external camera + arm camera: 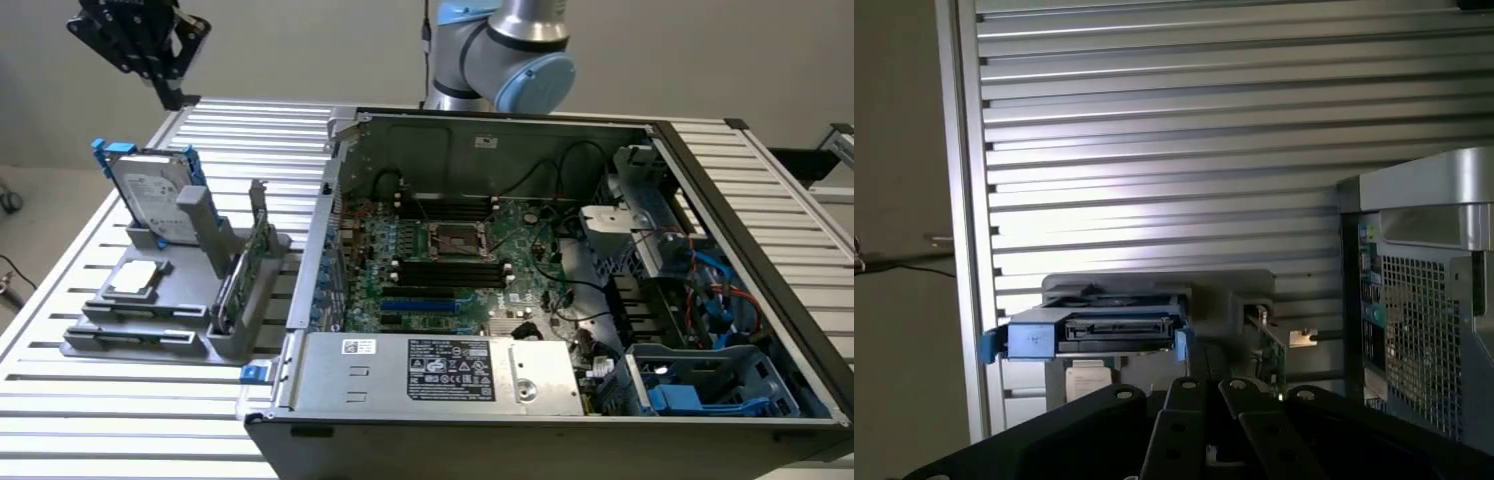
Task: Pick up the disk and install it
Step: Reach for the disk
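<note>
Slatted aluminium surface (120, 405) carried everything. The largest item on it was the open computer case (494, 140), towards the exterior view's right, with its motherboard (454, 250) exposed. A silver power supply (441, 370) ran along its near edge, and a blue drive bay (707, 390) sat in the near corner on the exterior view's right. My arm (514, 45) rose behind the case's far wall. A grey holder (147, 335) stood just beside the case, on the exterior view's left. The disk (150, 195) stood upright at the far end of that holder, white label facing out and blue carrier frame along its edges; not yet picked up. My hand (158, 75) hung in the air near the surface's far corner on the exterior view's left, beyond the disk and well apart from it, drawn fully closed and gripping nothing. The wrist view looked past my closed fingers (1179, 430) at the disk's connector edge. A thin green card (234, 285) stood on edge in the holder, on the side nearest the case. A small square silver chip (138, 280) lay flat in front of the disk.
</note>
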### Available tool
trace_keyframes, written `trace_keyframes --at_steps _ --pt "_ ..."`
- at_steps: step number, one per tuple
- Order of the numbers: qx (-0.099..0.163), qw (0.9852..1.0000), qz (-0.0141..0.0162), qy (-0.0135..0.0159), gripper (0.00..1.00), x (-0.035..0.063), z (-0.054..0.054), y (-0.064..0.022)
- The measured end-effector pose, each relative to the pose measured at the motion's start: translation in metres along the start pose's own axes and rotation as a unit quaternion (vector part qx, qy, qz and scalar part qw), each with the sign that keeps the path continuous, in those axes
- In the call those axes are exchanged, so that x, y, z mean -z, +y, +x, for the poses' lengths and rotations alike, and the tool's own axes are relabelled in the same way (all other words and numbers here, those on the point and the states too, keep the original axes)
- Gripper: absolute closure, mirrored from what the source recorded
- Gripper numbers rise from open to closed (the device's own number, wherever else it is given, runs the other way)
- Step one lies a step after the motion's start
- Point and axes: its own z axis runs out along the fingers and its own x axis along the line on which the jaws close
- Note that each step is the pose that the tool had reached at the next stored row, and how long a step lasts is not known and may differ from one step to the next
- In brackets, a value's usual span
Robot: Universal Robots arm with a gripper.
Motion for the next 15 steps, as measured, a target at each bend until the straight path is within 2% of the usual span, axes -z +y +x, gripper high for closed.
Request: trace_keyframes --at_steps 13,15 --pt "-0.001 1.0000 0.0007 0.0098 0.89 -0.0036 0.059 -0.0035" --pt "0.000 0.9999 0.0008 0.0113 0.89 -0.0037 0.064 -0.0032"
